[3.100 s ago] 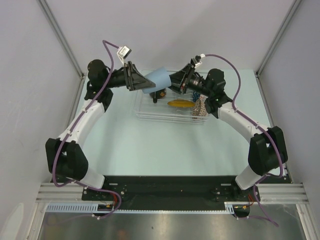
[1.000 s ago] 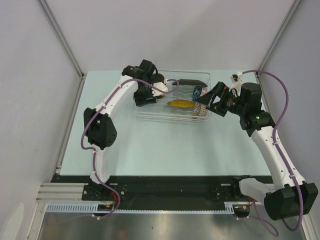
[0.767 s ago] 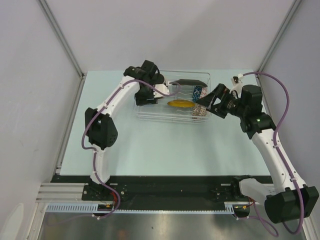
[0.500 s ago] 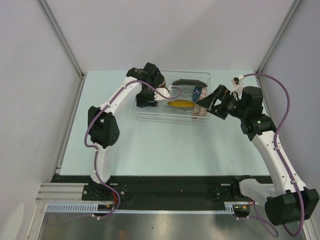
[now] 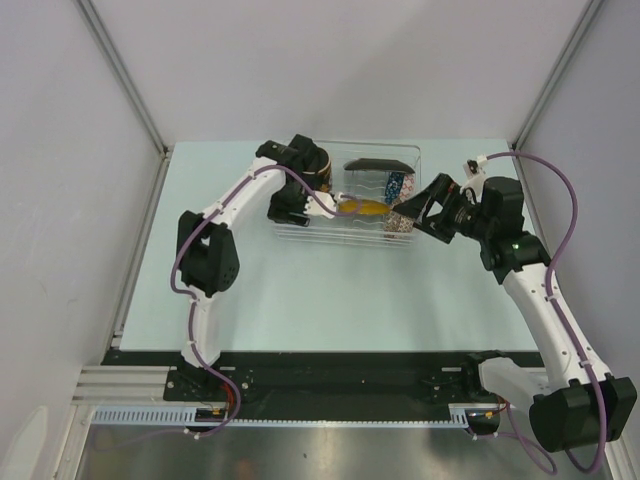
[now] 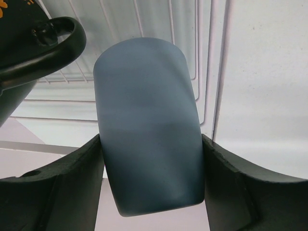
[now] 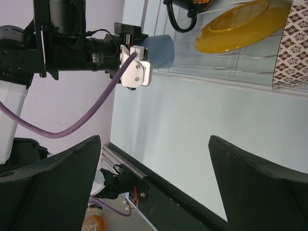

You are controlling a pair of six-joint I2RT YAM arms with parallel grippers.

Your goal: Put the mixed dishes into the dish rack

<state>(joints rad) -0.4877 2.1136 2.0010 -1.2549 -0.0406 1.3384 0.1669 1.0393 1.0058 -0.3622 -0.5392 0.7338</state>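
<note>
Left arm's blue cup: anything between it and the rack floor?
Nothing visible. The left gripper holds the blue cup over bare ribs of the rack; the dark mug sits close beside it, not in the path.

- Top: high on near side of dish rack [image 5: 340, 233], looks down, far.
- L wrist: v. close over rack.
- R wrist: beside rack; shares light blue cup [image 6: 147, 125] w/ L.

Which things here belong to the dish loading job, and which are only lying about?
Job: light blue cup in left hand, yellow plate, black cup, patterned bowl, blue mosaic bowl, black square plate, clear dish rack.
Other: purple cables.
</note>
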